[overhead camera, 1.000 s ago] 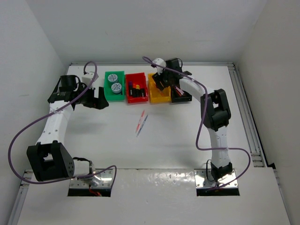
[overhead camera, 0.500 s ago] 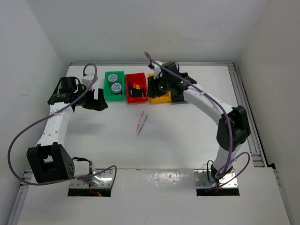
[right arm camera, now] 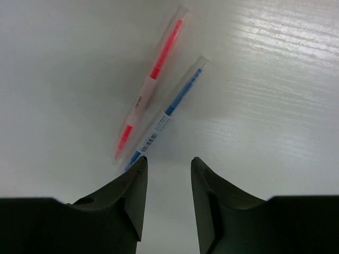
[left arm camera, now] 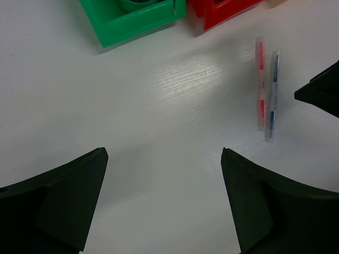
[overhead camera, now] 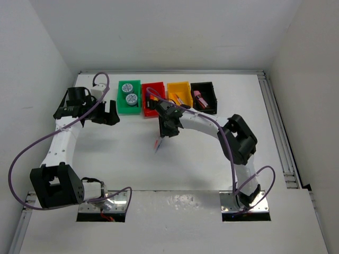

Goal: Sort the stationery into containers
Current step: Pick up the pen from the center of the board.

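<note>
Pink pen [right arm camera: 152, 83] and blue pen [right arm camera: 169, 110]: where did you have them?

— Lying close alongside each other on the table [overhead camera: 116, 153], well short of the yellow bin [overhead camera: 213, 98], where I judged they belonged. I was on the pick-up step, with neither pen gripped yet.

— And the grippers?

— My right gripper [right arm camera: 168, 165] hovered at the pens' near tips, jaws a little apart and empty. The left gripper [left arm camera: 164, 159] hung wide open near the green bin [left arm camera: 132, 21]. Next I needed to centre over one pen, descend and close.
</note>
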Tool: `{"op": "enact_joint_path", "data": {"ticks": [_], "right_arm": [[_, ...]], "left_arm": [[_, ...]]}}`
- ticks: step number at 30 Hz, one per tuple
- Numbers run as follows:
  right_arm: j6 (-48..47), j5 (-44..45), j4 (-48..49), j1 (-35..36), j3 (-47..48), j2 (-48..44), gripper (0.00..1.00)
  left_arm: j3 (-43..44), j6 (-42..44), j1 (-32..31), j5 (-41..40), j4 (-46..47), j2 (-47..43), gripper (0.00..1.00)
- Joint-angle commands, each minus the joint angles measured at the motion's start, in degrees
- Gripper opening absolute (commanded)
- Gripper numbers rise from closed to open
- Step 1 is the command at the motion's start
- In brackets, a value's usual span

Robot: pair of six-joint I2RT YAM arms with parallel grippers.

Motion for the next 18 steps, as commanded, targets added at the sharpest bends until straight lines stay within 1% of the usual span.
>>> {"op": "enact_joint_path", "data": {"ticks": [1,11,18], "right_arm": [[5.05,1.32,-0.49,0.03,2.50,0.75,0.38],[4.70,1.24,0.48,-0.05,4.35,5.23,0.40],[4.35,-0.35,0.91,0.03,5.05,5.42,0.40]], "left_arm": [[0.34,0.94,1.00,-0.81,-0.61,-2.39,0.95],[-0.62,1.90,1.88,-0.29,-0.43,-2.22,0.95],[-1.50,3.57,2.76,-0.11,-1.13,-2.31,0.95]]}}
